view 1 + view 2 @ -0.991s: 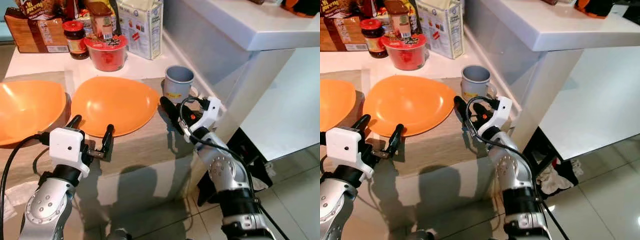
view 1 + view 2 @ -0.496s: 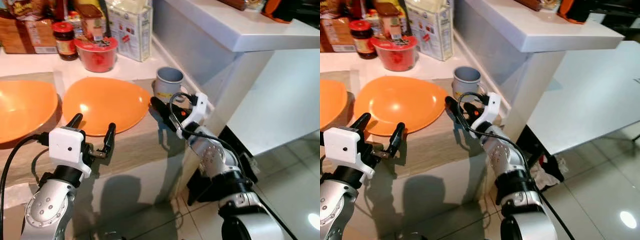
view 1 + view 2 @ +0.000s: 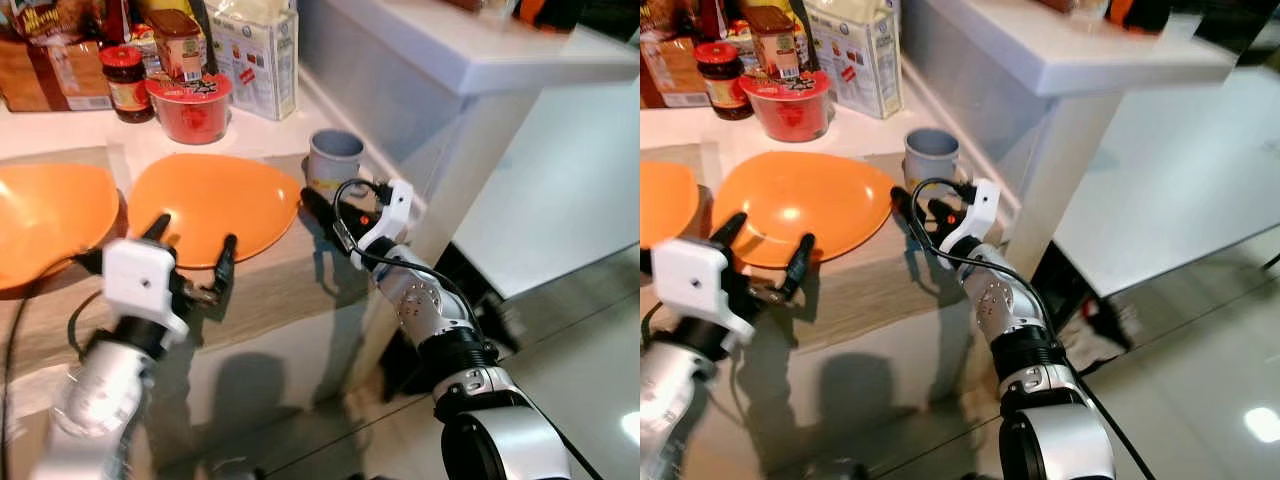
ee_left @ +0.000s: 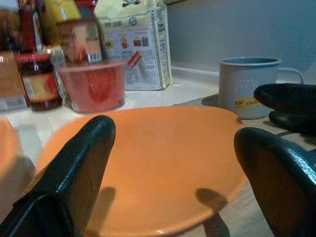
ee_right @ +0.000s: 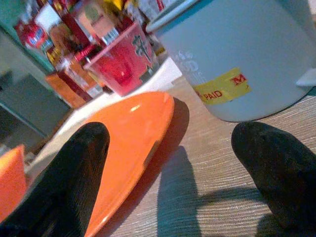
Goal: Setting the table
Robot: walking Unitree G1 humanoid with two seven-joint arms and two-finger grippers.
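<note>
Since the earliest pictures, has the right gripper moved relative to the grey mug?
Yes. The right gripper has closed in on the grey mug, its open fingers now just short of it beside the orange plate.

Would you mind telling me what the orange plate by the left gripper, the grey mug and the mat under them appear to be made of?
Orange plate: probably plastic or melamine, with an even colour and a soft glossy highlight.
Grey mug: looks like glazed ceramic or enamelled metal, smooth and matt grey with a yellow sticker; I can't tell which.
Mat: woven fabric or fibre, with fine ribbed threads visible in the right wrist view.
</note>
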